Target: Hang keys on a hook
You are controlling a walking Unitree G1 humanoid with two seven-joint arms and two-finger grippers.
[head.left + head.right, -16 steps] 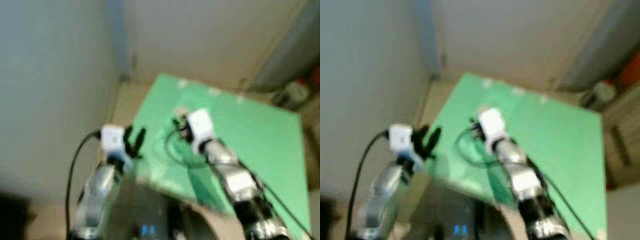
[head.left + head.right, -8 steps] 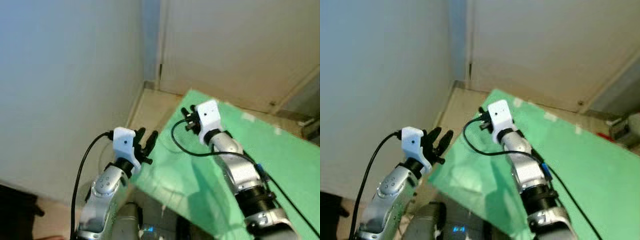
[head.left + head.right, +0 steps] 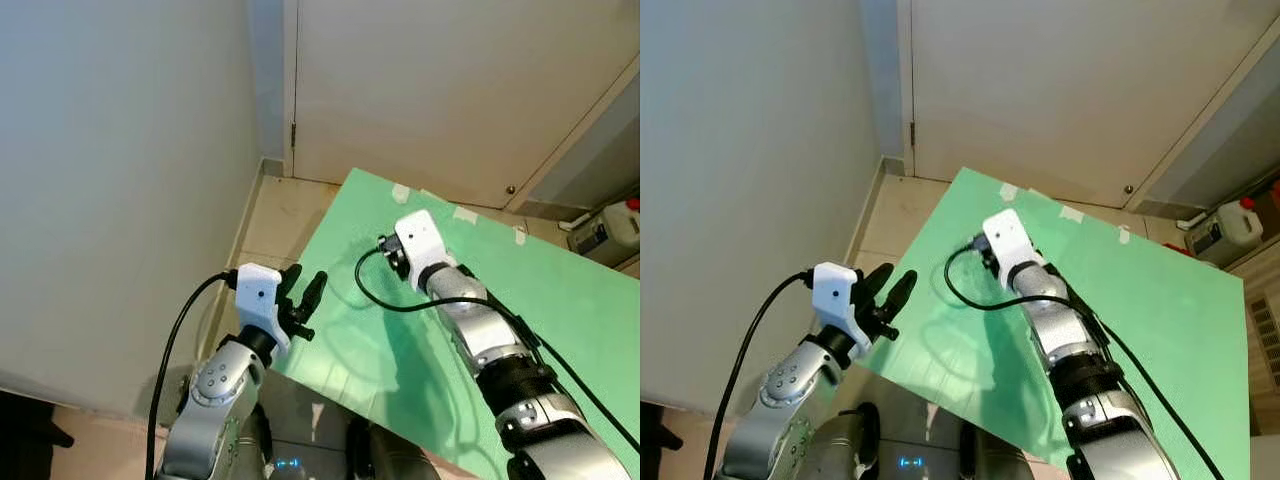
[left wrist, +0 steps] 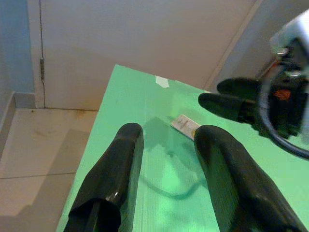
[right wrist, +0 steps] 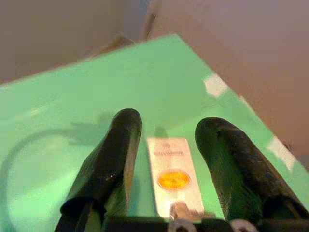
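A: While the right gripper (image 5: pixel 166 145) hovers spread over the key tag (image 5: pixel 173 174) on the green board (image 3: pixel 560 300), what matters?
B: Centre, descend, pinch. Left gripper (image 3: pixel 303 290): spread, empty, beside board's edge.

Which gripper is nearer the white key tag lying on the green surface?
Right. The right gripper hangs directly over the key tag, fingers straddling it. The left gripper hovers open at the green surface's near edge, apart.
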